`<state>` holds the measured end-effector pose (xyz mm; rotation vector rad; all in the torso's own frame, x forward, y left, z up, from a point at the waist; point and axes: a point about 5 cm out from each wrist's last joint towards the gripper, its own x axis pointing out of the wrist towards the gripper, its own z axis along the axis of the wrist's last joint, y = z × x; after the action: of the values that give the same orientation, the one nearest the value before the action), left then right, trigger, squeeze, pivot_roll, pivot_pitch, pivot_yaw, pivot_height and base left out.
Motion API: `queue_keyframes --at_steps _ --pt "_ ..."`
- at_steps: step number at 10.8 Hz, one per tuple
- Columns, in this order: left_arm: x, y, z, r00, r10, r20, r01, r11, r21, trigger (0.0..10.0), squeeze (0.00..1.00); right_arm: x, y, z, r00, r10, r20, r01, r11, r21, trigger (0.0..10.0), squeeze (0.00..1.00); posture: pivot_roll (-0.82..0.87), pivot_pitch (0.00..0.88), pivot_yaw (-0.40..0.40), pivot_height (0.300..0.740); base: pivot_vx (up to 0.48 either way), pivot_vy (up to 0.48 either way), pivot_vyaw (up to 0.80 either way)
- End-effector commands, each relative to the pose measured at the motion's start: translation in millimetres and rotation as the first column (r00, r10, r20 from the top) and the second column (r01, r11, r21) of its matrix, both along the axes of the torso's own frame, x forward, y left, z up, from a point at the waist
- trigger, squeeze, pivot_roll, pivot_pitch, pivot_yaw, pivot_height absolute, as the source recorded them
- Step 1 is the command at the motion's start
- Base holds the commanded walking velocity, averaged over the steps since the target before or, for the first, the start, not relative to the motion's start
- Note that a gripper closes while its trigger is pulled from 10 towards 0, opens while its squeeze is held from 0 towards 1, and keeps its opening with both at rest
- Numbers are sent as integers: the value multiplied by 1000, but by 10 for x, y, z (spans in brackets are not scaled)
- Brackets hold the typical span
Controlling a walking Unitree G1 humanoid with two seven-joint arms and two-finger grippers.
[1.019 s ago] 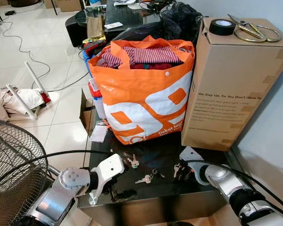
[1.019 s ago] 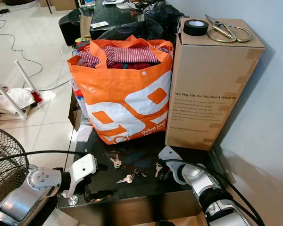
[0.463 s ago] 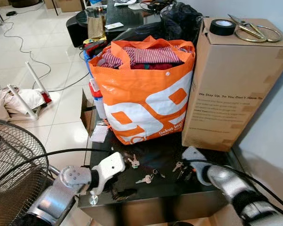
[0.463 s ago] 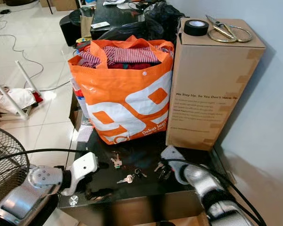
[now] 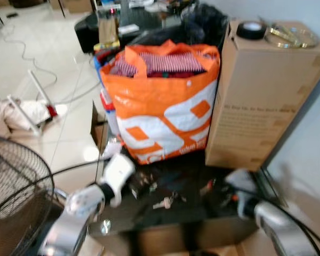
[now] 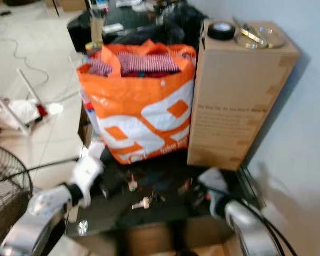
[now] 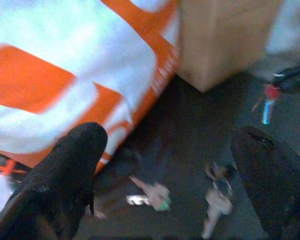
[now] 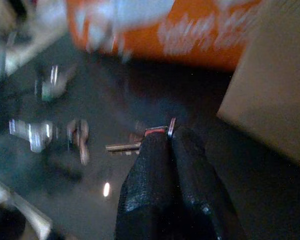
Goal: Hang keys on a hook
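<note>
Right tool clamped on red-capped silver key, lower right of frame, shaft held above glossy black desk; left tool apart.

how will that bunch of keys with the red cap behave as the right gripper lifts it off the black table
Probably light. The keys look loosely joined, so they may dangle and swing. The right gripper pinches only the head of the red-capped key, so the bunch could slip out.

Glossy black tabletop, metal keys
</note>
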<state>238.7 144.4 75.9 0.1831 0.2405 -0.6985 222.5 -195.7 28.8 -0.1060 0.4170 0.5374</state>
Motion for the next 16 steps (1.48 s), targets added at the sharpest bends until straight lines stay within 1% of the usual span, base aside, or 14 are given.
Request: queue_keyframes --at_steps 1,2,3,4,5,6,7,8,9,11,12,13,15,16 --pt "6 54 66 999 42 31 -43 999 7 10000 0 44 13 141 997 -41 59 39 998 39 0 0 -156 0 77 740 0 0 0" --pt "-29 25 148 995 73 69 -75 997 28 10000 0 -71 89 318 987 -108 121 97 991 93 0 0 -146 0 75 740 0 0 0" --pt "-33 58 164 989 116 93 -122 991 60 10000 0 -126 190 401 975 -160 157 144 984 106 0 0 -134 0 58 740 0 0 0" --pt "-24 94 168 984 153 96 -159 985 62 10000 0 -131 228 430 967 -190 170 172 978 117 0 0 -129 0 58 740 0 0 0" --pt "12 143 206 968 222 119 -231 971 65 10000 0 -130 289 507 952 -244 186 220 965 144 0 0 -103 0 58 740 0 0 0" --pt "110 215 283 945 287 155 -297 954 48 10000 0 -41 315 546 931 -305 199 276 947 164 0 0 -101 0 47 740 0 0 0" --pt "174 271 345 923 341 180 -352 935 35 10000 0 12 268 545 916 -357 182 333 931 150 0 0 -94 0 39 740 0 0 0" --pt "189 292 380 913 360 190 -372 928 31 10000 0 27 194 526 897 -412 158 393 909 139 3098 0 -94 0 40 740 0 0 0" --pt "183 292 397 916 355 188 -366 930 23 10000 0 34 193 512 887 -437 149 422 898 123 10000 0 -95 0 42 740 0 0 0" --pt "249 299 376 916 364 169 -373 927 26 10000 0 83 237 524 871 -470 144 457 882 117 10000 0 -112 0 74 740 0 0 0" --pt "303 282 379 914 364 177 -373 928 18 10000 0 102 232 574 861 -487 145 471 873 129 10000 0 -110 0 69 740 0 0 0" --pt "319 273 376 912 362 194 -374 927 29 10000 0 116 213 597 856 -494 153 477 868 138 10000 0 -100 0 62 740 0 0 0" --pt "338 308 394 904 371 212 -387 921 38 10000 0 182 201 648 848 -496 188 478 868 134 10000 0 -98 0 55 740 0 0 0" --pt "330 315 375 903 376 208 -391 920 36 10000 0 204 197 650 851 -492 183 474 870 136 10000 0 -101 0 55 740 0 0 0"
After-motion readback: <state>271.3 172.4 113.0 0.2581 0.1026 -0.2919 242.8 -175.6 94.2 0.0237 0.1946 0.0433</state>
